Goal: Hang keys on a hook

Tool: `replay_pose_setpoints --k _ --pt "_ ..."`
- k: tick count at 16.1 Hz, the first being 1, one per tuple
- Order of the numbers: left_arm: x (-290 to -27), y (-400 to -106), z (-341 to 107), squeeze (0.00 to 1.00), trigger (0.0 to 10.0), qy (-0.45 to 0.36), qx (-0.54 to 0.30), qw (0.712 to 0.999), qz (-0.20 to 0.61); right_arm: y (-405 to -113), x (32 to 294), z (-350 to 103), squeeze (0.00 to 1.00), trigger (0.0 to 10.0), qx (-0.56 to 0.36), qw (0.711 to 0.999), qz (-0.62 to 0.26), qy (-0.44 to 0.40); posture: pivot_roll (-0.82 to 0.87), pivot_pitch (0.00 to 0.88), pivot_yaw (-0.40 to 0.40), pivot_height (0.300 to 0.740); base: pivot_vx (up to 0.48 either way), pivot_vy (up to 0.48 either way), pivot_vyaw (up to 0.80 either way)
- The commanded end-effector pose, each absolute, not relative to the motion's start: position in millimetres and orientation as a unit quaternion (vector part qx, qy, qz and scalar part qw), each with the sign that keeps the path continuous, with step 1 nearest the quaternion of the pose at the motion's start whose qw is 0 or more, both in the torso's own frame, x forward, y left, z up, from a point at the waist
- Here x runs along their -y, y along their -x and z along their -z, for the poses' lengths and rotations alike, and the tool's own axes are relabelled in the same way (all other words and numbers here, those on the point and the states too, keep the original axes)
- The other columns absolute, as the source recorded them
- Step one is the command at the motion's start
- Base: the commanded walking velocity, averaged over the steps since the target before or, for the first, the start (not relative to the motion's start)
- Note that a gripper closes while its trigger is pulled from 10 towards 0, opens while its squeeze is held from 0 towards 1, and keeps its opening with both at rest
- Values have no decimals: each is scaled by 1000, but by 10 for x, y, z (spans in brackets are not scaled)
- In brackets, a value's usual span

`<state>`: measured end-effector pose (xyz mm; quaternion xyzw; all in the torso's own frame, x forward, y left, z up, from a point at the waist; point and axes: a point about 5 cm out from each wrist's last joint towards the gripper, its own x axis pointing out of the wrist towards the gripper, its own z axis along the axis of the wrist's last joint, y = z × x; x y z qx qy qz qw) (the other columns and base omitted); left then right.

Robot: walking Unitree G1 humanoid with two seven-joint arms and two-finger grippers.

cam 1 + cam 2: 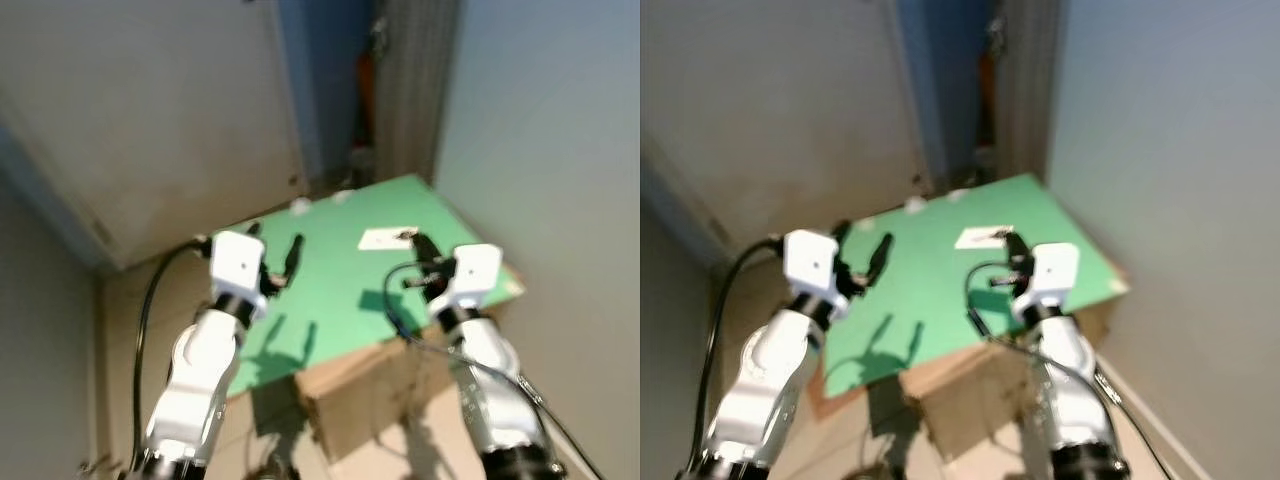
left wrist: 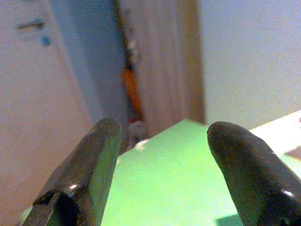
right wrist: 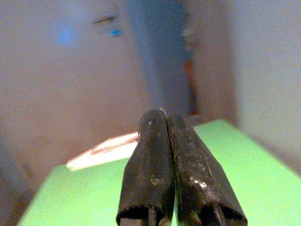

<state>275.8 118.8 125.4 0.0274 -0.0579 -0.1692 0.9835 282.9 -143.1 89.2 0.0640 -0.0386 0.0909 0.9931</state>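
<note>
item: keys (image 1: 404, 236), small and blurred, with a white card (image 1: 386, 238) in the air over the green counter. our right end effector (image 1: 424, 247), fingers together, holds them; left end effector (image 1: 275, 255), fingers apart, lies farther off.

Green bench (image 1: 340, 290) lies mostly bare, with open surface between left gripper (image 1: 275, 255) and right gripper (image 1: 425, 250). A white card (image 1: 385, 238) is held in the right one. Wall (image 1: 560, 150) crowds the right edge; a door (image 1: 150, 110) closes the far left.
</note>
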Motion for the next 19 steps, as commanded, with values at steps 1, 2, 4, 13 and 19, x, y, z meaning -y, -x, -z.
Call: replay_pose_setpoints --k 1,2,4,13,19 --pt "-1259 -2793 -1238 0 10000 -36 50 985 162 -2838 1371 -886 0 0 35 993 -97 -66 -199 43 132 736 0 -458 0" --pt "-1255 -2805 -1243 0 10000 -37 52 984 165 -2840 1372 -886 0 0 35 993 -97 -64 -200 43 131 736 0 -458 0" --pt "-1248 -2810 -1249 0 10000 -34 57 984 162 -2842 1385 -879 0 0 36 993 -99 -57 -198 34 131 736 0 -225 0" --pt "-1259 -2867 -1243 0 10000 -51 58 980 184 -2852 1360 -821 0 0 27 993 -102 -59 -207 14 149 736 0 0 -685" --pt "-1296 -2838 -1135 0 10000 -64 42 980 185 -2836 1361 -781 0 0 20 992 -111 -62 -196 19 128 736 0 0 -775"
